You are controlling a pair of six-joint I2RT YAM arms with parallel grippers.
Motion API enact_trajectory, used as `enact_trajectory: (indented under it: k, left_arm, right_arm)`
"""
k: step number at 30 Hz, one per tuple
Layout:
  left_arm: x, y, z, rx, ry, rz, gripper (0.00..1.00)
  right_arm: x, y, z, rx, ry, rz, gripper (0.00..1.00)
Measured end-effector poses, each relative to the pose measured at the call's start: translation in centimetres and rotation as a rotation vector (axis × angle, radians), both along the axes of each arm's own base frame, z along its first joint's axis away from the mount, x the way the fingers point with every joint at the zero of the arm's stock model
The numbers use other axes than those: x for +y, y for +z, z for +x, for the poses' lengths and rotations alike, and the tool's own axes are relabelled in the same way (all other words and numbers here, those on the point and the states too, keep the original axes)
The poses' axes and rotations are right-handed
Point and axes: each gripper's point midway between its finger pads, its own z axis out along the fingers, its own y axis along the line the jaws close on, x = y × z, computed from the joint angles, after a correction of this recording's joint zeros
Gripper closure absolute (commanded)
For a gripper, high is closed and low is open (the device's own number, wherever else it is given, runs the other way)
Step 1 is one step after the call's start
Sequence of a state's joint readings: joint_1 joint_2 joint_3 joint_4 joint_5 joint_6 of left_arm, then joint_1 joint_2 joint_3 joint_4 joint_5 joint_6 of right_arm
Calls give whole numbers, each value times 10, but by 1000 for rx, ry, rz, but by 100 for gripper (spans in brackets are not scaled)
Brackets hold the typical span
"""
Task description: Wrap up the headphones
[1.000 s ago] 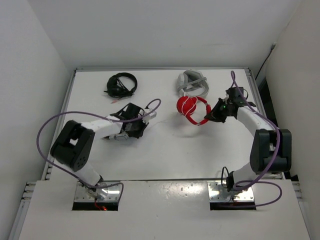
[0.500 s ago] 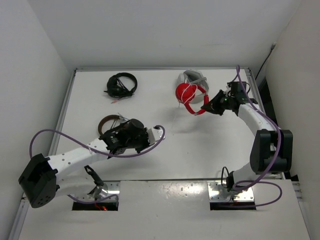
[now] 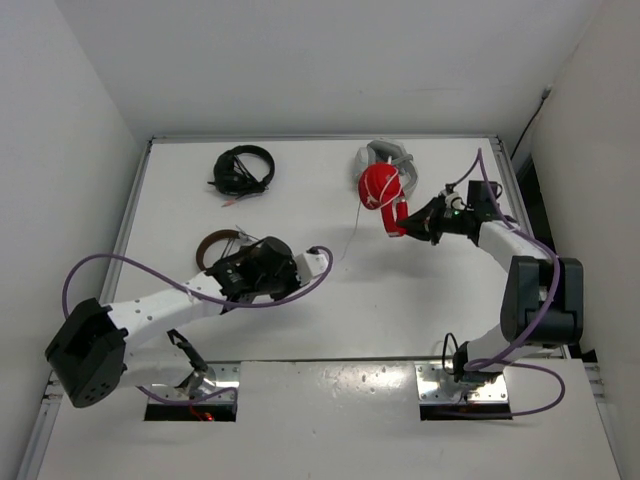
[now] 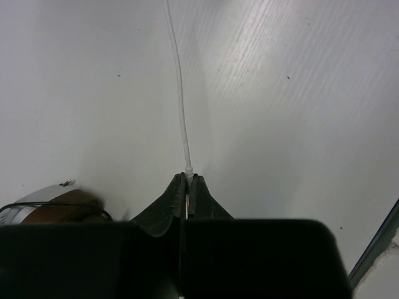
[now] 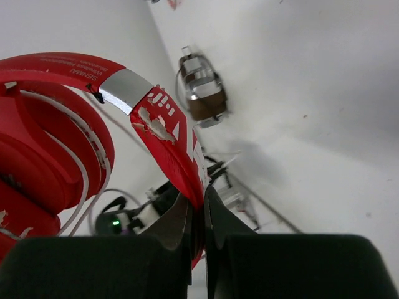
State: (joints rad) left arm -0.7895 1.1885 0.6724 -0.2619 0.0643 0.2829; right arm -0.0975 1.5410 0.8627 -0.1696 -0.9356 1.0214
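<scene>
Here, the red headphones (image 3: pixel 380 185) hang between two arms, cable (image 4: pixel 181 106) drawn out.
The left gripper (image 4: pixel 188 182), near the brown headphones (image 3: pixel 215 243), has its jaws pinched together on the white cable's end. The red pair sits beside the grey headphones (image 3: pixel 385 155), and the right gripper (image 5: pixel 196 208) is clamped on its headband (image 5: pixel 165 124).

Red headphones (image 3: pixel 378 186): one; black headphones (image 3: pixel 243 170): one; grey headphones (image 3: pixel 380 152): one; brown headphones (image 3: pixel 206 246): one; arms (image 3: pixel 505 240): two.
</scene>
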Motion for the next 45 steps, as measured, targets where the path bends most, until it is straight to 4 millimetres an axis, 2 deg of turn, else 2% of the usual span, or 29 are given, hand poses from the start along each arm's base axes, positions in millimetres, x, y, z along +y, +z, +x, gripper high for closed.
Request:
enact_trajectory:
  k: [3,7,10,14,19,24,29,36,42,45]
  left_arm:
    - [-4,-11,-3,22,-16,23,100]
    - [-5,-29,-4,58,-15,76,100]
    - [-10,-36,-7,72,-31,99,100]
    - [-26,-31,-17,67,-84,80,100]
    - [-55,-14,-39,42,-191,29,100]
    - [-68,-7,-48,41,-226,2,100]
    - [-75,-17,-51,61,-238,19,100]
    - [-89,-18,-63,66,-284,14,100]
    - [-94,-23,-63,74,-287,21,100]
    - [-103,-13,-63,72,-293,-2,100]
  right_arm:
    - [11,0,-6,53,10,89,100]
    - [29,16,-7,44,54,167,100]
    - [35,24,-7,27,79,191,100]
    - [24,20,4,23,23,133,100]
    - [12,10,16,39,-65,77,100]
    - [25,13,21,54,-71,102,100]
    - [39,20,19,73,-69,175,100]
    - [43,21,16,127,-93,241,100]
    - [53,24,9,149,-63,266,100]
    - [53,16,6,128,-37,202,100]
